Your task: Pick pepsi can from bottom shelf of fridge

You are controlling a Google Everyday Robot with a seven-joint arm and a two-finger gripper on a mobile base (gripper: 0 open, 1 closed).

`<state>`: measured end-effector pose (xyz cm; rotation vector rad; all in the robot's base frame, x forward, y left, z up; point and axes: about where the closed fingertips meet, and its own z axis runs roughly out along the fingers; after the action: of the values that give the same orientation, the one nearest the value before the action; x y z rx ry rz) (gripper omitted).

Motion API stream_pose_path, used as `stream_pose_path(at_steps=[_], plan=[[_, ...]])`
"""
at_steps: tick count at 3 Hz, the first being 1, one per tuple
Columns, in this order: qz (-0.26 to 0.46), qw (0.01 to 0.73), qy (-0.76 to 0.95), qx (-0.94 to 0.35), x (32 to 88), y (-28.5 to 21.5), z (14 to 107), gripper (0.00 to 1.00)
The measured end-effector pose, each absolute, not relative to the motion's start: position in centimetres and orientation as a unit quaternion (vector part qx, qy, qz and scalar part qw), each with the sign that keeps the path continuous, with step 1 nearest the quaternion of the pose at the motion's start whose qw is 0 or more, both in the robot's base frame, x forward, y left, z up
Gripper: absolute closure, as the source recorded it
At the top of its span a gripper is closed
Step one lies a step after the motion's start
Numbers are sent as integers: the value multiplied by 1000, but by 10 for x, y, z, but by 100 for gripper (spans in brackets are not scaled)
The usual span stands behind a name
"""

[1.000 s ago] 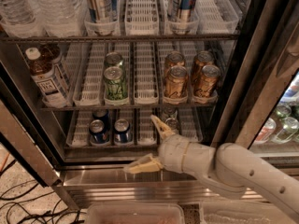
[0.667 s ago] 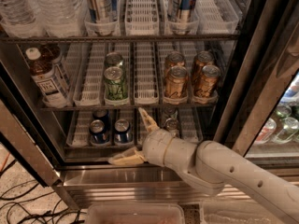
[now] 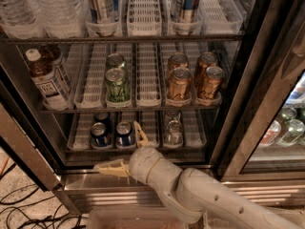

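Note:
Two dark blue pepsi cans (image 3: 99,134) (image 3: 125,133) stand side by side at the front left of the bottom shelf (image 3: 190,152) of the fridge (image 3: 238,104); a third sits behind the left one. My gripper (image 3: 125,150) is open, just in front of and slightly below the right-hand pepsi can. One cream finger (image 3: 140,134) points up beside that can. The other finger (image 3: 112,167) points left over the stainless steel base. My white arm (image 3: 200,194) comes in from the lower right.
A silver can (image 3: 173,131) stands further right on the bottom shelf. The middle rack holds a green can (image 3: 117,84), gold-orange cans (image 3: 180,83) and a tea bottle (image 3: 47,80). A second cooler with cans (image 3: 285,124) is at the right. Cables (image 3: 21,209) lie on the floor at the left.
My gripper has moved left along the front of the bottom shelf, from near the middle lanes to just in front of the blue cans. The cans have not moved.

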<state>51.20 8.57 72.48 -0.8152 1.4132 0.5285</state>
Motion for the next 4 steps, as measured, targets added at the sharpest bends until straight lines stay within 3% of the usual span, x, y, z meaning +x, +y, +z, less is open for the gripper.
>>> stream_pose_path(at_steps=[4], plan=[[196,678,657,-263,542,83,674,0]])
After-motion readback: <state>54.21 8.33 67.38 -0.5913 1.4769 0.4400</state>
